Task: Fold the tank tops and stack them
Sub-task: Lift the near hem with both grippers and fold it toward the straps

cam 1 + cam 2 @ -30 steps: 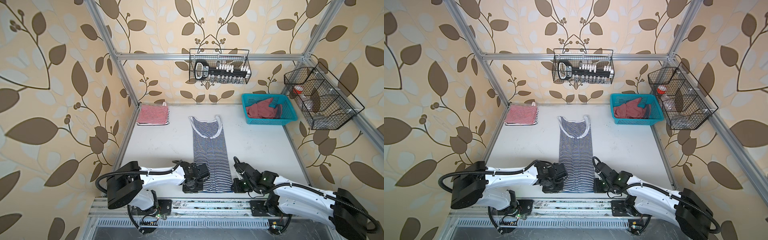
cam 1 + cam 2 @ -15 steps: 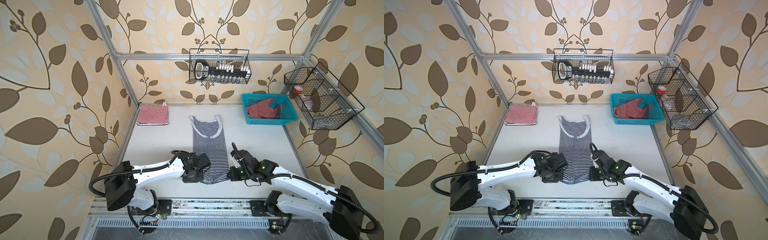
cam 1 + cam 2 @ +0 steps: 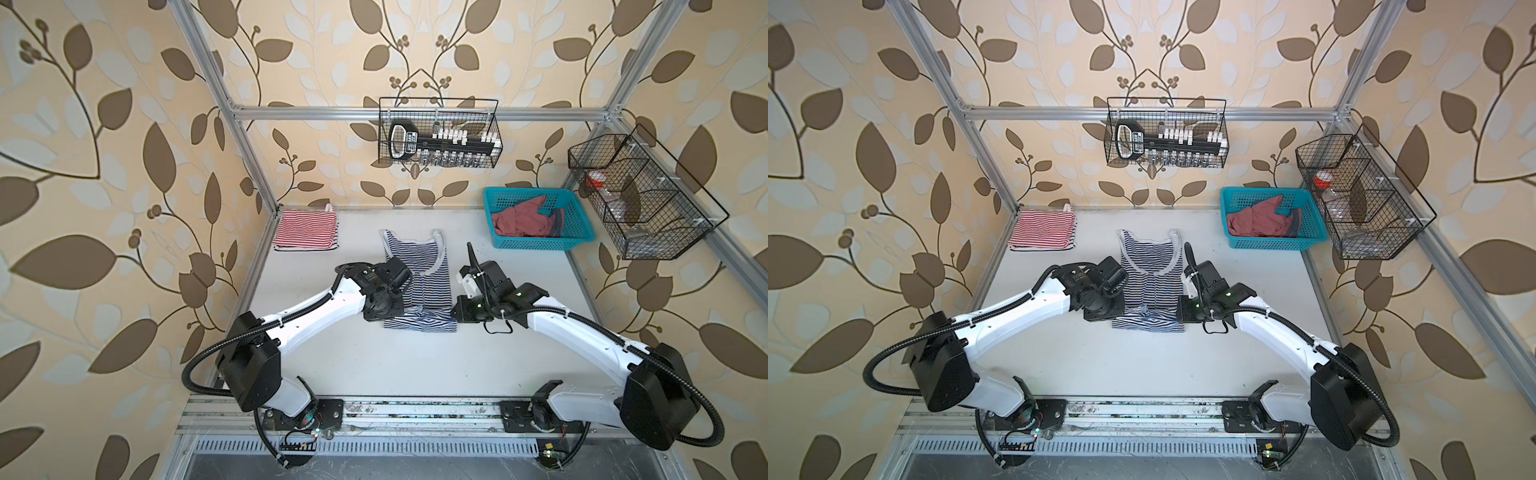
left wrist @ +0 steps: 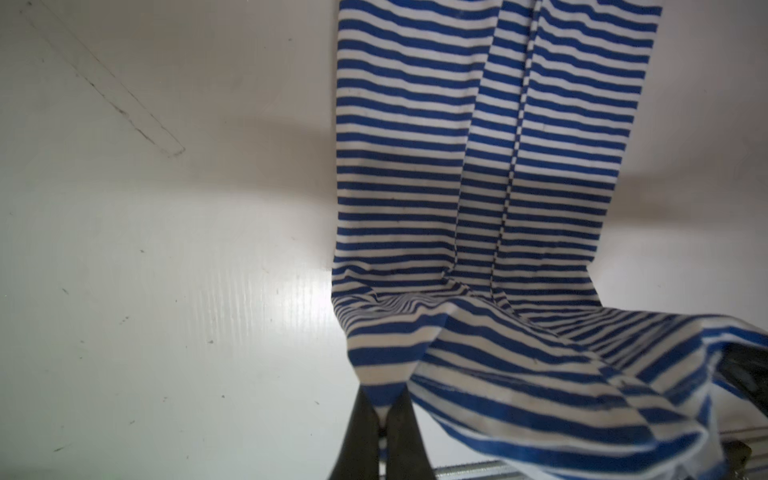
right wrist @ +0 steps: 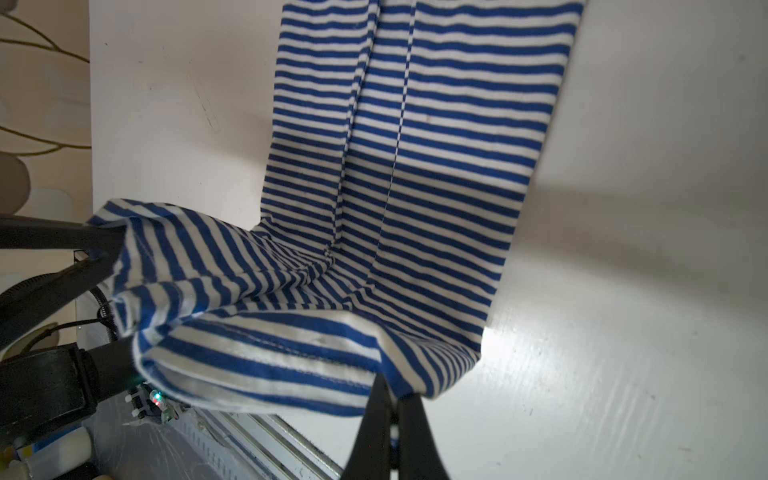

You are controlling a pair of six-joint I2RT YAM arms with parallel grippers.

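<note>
Both arms have dragged the hem of the navy striped tank top [image 3: 419, 274] from the near edge toward its neckline, so the near end now doubles over mid-table [image 3: 415, 365]. Fingers on the left gripper [image 4: 382, 419] and the right gripper [image 5: 392, 409] are pressed together, each pinching a hem corner. Meanwhile the red striped tank top [image 3: 305, 230] sits folded far left, and the dusty red tank top [image 3: 519, 222] lies crumpled in the basket [image 3: 536, 245] far right.

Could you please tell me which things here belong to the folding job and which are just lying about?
Job: navy-and-white striped tank top, held by left gripper and right gripper; folded red-and-white striped tank top; dusty red tank top.
Lying about: turquoise basket; back-wall wire basket; side-wall wire basket.
</note>
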